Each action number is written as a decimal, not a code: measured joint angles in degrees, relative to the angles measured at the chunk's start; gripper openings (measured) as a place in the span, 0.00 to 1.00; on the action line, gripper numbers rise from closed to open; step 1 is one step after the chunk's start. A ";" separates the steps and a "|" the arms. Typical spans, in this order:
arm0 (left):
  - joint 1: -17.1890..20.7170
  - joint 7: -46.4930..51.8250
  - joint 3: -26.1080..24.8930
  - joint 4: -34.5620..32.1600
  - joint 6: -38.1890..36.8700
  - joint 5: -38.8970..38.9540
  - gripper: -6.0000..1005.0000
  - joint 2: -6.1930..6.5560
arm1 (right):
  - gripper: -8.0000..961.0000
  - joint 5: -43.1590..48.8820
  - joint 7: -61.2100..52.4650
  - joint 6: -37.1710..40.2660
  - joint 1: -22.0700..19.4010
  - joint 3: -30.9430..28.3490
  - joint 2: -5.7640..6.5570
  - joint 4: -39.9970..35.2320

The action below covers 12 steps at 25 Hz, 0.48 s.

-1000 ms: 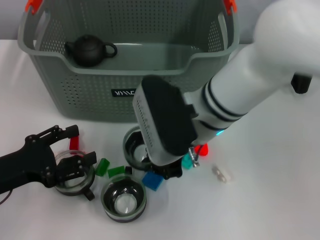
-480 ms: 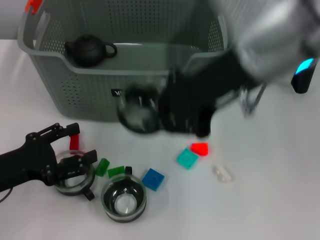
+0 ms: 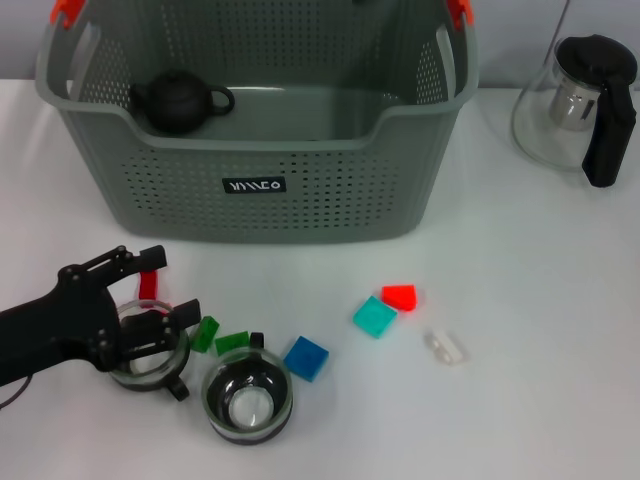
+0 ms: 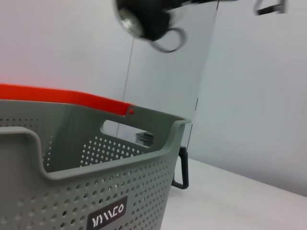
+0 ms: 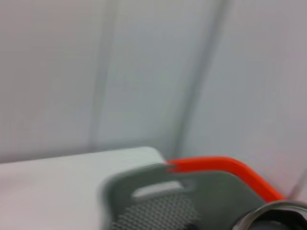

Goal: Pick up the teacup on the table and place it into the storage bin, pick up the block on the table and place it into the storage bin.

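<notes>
High above the storage bin, carrying a teacup pinched in the right gripper; next, needs lowering inside and release; waiting with the left gripper spread open above another glass cup.

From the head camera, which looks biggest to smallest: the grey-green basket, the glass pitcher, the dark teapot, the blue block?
1. Grey-green perforated storage basket, by far the largest.
2. Glass pitcher with black handle.
3. Dark round teapot inside the basket, though it sits farther from the camera.
4. Blue square block, smallest.

Black teapot far left. Glass pitcher with black handle far right on white table. Small clear piece lies near right of centre.
</notes>
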State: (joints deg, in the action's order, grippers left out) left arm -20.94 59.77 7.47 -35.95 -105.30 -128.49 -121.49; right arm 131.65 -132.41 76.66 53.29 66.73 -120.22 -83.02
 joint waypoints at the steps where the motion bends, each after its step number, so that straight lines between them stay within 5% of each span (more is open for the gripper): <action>1: -0.01 0.00 0.00 0.13 0.02 0.00 0.86 -0.02 | 0.07 2.23 -1.11 -2.23 1.28 0.79 -0.03 2.19; 12: 0.17 0.00 -0.01 0.88 0.70 0.00 0.86 -0.17 | 0.07 14.49 -2.28 -27.09 16.71 7.17 0.08 41.49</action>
State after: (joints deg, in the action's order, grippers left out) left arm -20.77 59.76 7.46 -35.06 -104.60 -128.49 -121.65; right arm 146.14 -134.69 49.56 70.00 73.91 -120.14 -41.53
